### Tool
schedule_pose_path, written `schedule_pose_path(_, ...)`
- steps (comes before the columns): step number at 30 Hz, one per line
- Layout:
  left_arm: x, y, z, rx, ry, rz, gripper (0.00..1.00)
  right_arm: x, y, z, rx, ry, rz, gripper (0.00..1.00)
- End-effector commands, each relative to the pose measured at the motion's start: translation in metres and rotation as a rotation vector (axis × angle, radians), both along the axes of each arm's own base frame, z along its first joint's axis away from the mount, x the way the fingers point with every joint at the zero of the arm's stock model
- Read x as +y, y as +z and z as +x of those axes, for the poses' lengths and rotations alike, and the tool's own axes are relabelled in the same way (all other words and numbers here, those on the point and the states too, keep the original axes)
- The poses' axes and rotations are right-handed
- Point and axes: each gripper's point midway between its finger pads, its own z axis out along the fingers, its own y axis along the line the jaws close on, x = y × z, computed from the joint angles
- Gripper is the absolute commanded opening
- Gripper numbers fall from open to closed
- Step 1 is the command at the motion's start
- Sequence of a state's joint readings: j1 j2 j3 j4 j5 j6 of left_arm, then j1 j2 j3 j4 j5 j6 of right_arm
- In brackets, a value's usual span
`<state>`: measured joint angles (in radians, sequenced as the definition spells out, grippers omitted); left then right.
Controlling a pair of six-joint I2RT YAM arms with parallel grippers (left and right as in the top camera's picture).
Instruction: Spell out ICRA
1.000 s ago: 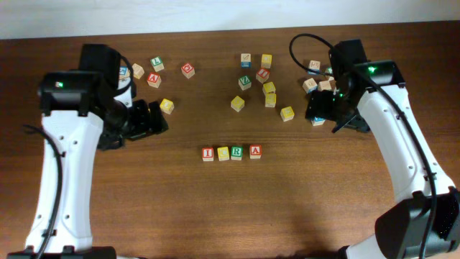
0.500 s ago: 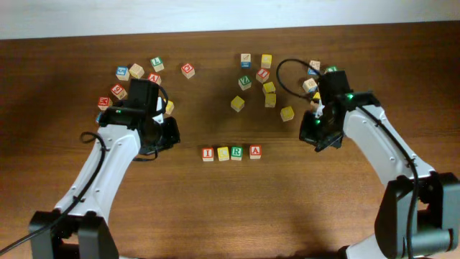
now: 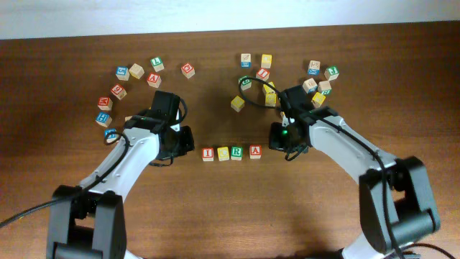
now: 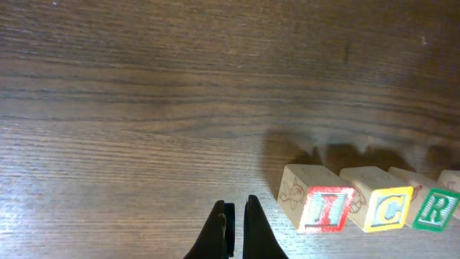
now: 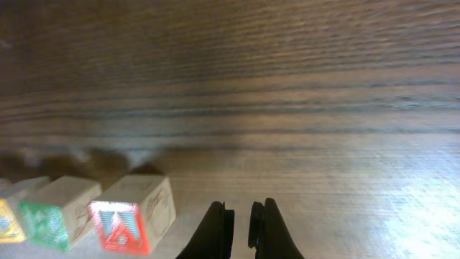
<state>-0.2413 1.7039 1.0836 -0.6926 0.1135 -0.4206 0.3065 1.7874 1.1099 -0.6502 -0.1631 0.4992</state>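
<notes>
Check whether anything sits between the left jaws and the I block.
Nothing visible does. In the left wrist view, only bare table lies between the jaws of the left gripper and the I block, the row's first letter.

Spare letter blocks sit on the brown wooden bench (image 3: 230, 216) in two loose clusters near its far edge: a left cluster (image 3: 136, 70) and a right cluster (image 3: 267, 60).

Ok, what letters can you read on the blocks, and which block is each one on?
"I" on the red-framed block, first in the row.
"C" on the yellow block next to it.
"R" on the green block, third in the row.
"A" on the red block, at the row's other end.
The scattered blocks farther back have marks too small to read.
</notes>
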Motion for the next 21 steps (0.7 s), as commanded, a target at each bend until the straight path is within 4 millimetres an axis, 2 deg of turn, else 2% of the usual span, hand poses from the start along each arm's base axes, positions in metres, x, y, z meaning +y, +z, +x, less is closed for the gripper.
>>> schedule_pose_path(1,0.000,-0.017,-0.004,0.047,0.011,0.007,0.00,0.012,-0.014,-0.006,0.056,0.008,0.065,0.04)
schedule_pose_path(5,-0.006,-0.027,-0.002,0.055,-0.002,-0.007,0.00,0.017,-0.014,-0.004,0.051,0.014,0.088,0.04)
schedule_pose_path(10,-0.018,-0.050,-0.008,0.111,-0.024,-0.004,0.00,0.017,-0.014,-0.005,0.054,0.014,0.087,0.04)
schedule_pose_path(15,-0.033,-0.048,-0.009,0.116,-0.047,-0.079,0.00,0.017,-0.015,-0.007,0.060,0.017,0.085,0.04)
schedule_pose_path(21,-0.041,-0.050,-0.010,0.117,-0.066,-0.086,0.00,0.032,-0.015,-0.012,0.050,0.062,0.081,0.04)
